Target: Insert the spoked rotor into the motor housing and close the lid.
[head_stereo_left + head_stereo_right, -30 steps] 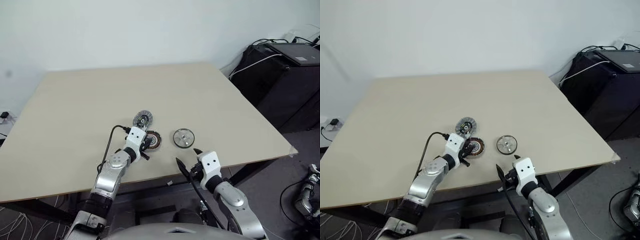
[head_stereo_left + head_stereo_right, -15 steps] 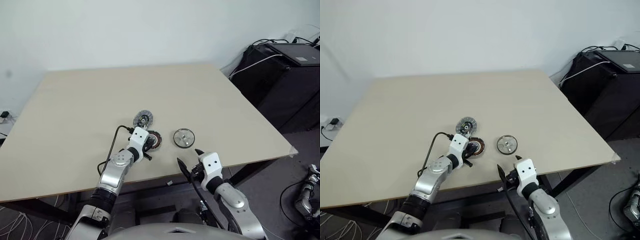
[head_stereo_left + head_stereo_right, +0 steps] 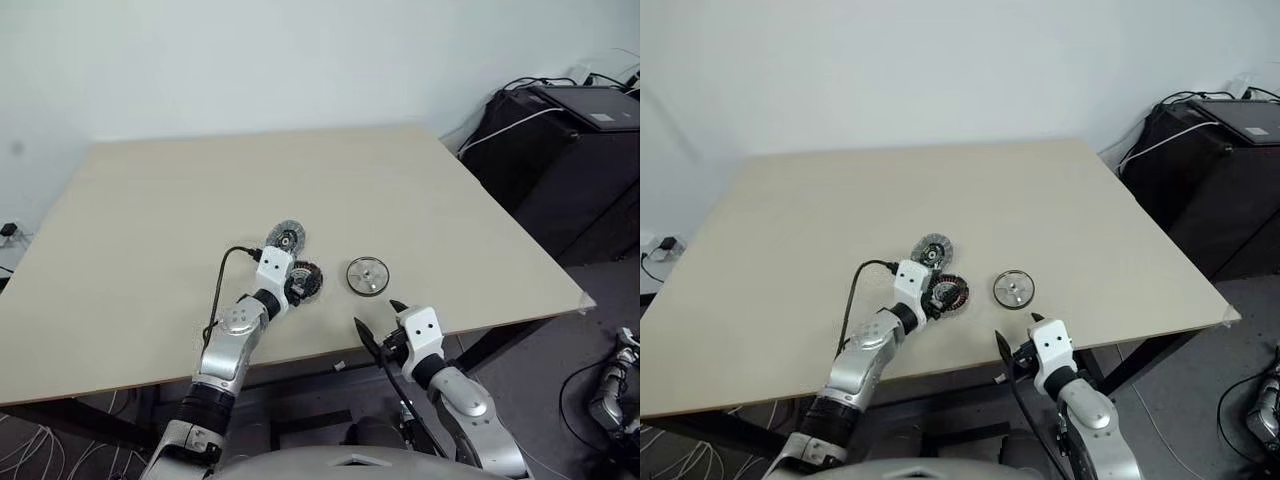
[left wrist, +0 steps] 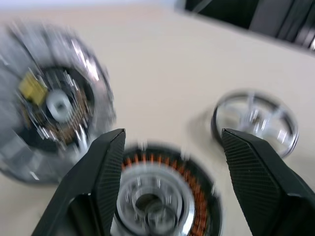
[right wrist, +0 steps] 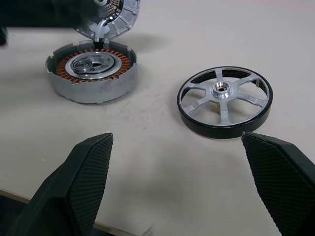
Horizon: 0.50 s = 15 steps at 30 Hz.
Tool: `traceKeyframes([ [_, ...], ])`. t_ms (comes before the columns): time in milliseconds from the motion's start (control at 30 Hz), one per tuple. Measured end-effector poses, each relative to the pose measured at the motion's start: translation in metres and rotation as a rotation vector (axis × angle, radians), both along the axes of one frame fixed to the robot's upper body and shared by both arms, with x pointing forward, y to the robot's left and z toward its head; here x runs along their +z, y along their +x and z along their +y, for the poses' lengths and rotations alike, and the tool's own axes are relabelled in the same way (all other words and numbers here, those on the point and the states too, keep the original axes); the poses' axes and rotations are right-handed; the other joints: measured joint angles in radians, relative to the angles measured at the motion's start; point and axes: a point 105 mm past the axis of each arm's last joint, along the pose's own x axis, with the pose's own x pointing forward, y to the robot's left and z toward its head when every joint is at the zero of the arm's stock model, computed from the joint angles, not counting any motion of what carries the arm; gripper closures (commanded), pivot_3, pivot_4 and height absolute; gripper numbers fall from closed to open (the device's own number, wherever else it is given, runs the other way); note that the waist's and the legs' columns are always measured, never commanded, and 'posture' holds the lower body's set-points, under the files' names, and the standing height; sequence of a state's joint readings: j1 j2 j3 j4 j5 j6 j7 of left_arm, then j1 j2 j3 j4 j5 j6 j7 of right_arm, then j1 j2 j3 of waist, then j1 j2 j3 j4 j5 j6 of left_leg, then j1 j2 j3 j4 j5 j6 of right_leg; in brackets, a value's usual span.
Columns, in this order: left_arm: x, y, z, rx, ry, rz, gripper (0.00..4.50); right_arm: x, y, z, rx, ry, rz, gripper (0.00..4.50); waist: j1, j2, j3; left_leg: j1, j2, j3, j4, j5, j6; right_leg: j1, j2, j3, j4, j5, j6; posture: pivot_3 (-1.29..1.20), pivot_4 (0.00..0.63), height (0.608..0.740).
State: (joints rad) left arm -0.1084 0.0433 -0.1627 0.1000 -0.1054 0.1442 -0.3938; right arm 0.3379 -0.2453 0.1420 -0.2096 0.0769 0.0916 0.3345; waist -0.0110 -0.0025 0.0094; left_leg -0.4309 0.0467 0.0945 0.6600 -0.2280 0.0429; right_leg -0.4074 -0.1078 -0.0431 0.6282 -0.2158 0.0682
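Note:
The motor housing point(image 3: 306, 281), a grey cup with coppery windings, sits on the table near its front edge. Just behind it lies the lid point(image 3: 287, 237), its dark-centred face up. To the right rests the spoked rotor point(image 3: 368, 275), silver spokes inside a dark rim. My left gripper point(image 4: 172, 132) hovers open just above the housing point(image 4: 162, 196), one finger on each side, gripping nothing. My right gripper point(image 5: 177, 142) stands wide open over the table's front edge. It faces the gap between the housing point(image 5: 92, 71) and the rotor point(image 5: 225, 101) and touches neither.
The pale wooden table point(image 3: 180, 190) stretches far back and to the left. Black cabinets with cables point(image 3: 560, 140) stand beyond its right side. A black cable point(image 3: 222, 285) runs along my left forearm.
My left gripper has opened and lifted a little off the housing. The right arm, rotor and lid have stayed put.

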Motion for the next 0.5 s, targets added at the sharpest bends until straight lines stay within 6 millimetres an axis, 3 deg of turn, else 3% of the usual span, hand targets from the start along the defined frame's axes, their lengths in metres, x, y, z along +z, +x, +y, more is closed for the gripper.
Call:
traceKeyframes([
  [67,0.003,-0.006,0.005,0.007,-0.021,-0.009,2.78,0.000,0.000,0.001,0.004,0.005,0.001,0.00,0.000,0.000,0.000,0.000,0.000,0.000,0.000,0.000,0.000,0.000,0.000,0.000,0.000,0.000,0.000,0.00,0.000,0.740],
  [233,-0.001,-0.025,0.039,0.067,-0.004,-0.002,4.46,0.004,0.005,0.007,0.022,0.035,0.008,1.26,-0.001,0.002,0.001,0.000,0.002,0.000,0.000,0.000,0.000,0.000,0.000,0.000,0.000,0.000,0.000,0.00,0.000,0.740],
  [333,-0.012,-0.036,0.068,0.135,0.037,0.019,4.50,0.012,0.018,0.018,0.060,0.046,-0.003,2.29,-0.003,0.003,0.002,0.000,0.003,0.000,0.000,0.000,0.000,-0.001,0.000,0.000,0.000,0.001,-0.001,0.00,0.000,0.740],
  [500,-0.021,-0.054,0.091,0.182,0.105,0.003,4.50,0.031,0.042,0.042,0.146,0.027,-0.039,3.94,0.002,0.004,0.003,0.000,0.003,0.002,0.000,0.000,0.000,-0.001,-0.001,0.000,0.000,0.002,-0.002,0.00,0.000,0.740],
])
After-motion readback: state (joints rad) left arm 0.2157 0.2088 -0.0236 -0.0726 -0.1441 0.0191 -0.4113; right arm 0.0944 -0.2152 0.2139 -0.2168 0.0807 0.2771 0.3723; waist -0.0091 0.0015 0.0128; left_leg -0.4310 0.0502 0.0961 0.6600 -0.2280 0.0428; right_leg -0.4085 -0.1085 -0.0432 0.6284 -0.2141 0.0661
